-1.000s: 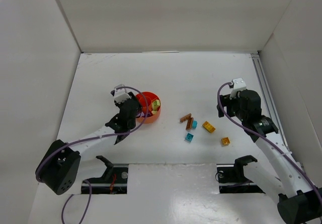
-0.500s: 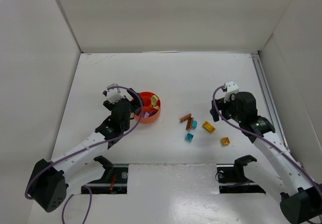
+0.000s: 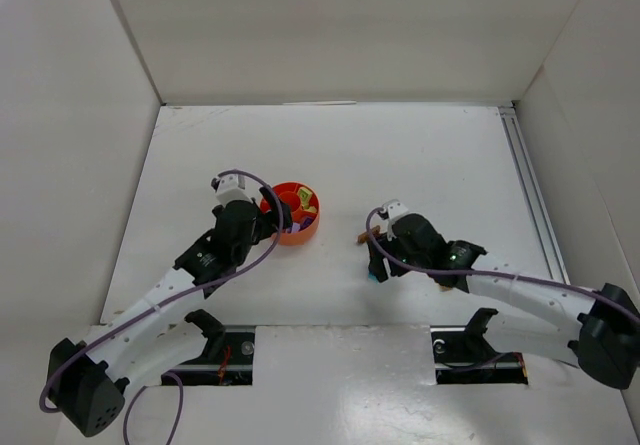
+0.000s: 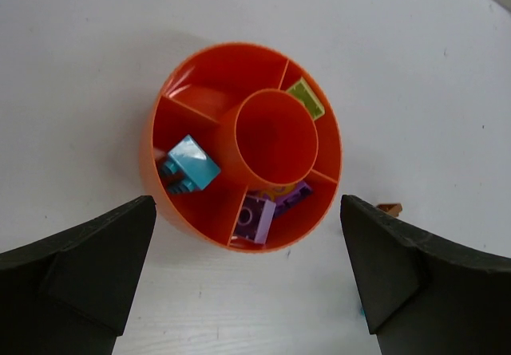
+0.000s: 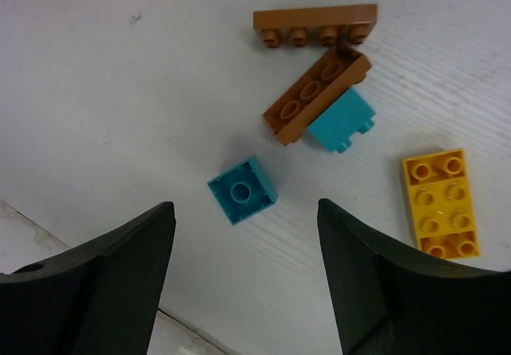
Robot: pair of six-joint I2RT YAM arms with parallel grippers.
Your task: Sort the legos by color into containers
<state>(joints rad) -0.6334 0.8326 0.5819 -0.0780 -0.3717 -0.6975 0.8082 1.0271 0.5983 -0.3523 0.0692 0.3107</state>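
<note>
The orange dish (image 4: pixel 169 98) lies just ahead of my open left gripper (image 4: pixel 246 201). In its wedges lie a teal brick (image 4: pixel 192 163), a purple brick (image 4: pixel 257 215) with another purple one (image 4: pixel 292 198) behind it, and a yellow-green brick (image 4: pixel 306 98). From above, the left gripper (image 3: pixel 266 221) sits at the dish's (image 3: pixel 312 224) left side. My right gripper (image 5: pixel 244 205) hangs open over a loose teal brick (image 5: pixel 243 189). Beyond it lie a brown plate (image 5: pixel 315 25), a brown brick (image 5: pixel 318 96), another teal brick (image 5: pixel 342 122) and a yellow brick (image 5: pixel 441 203).
White walls close the table in at the back and on both sides. The right arm (image 3: pixel 500 287) stretches low across the front right of the table and covers most of the loose bricks from above. A table seam (image 5: pixel 48 235) runs just near of the right fingers.
The left gripper opened over the dish and drew back to its left. The right arm swung left and down from the right side to hang over the loose bricks.
</note>
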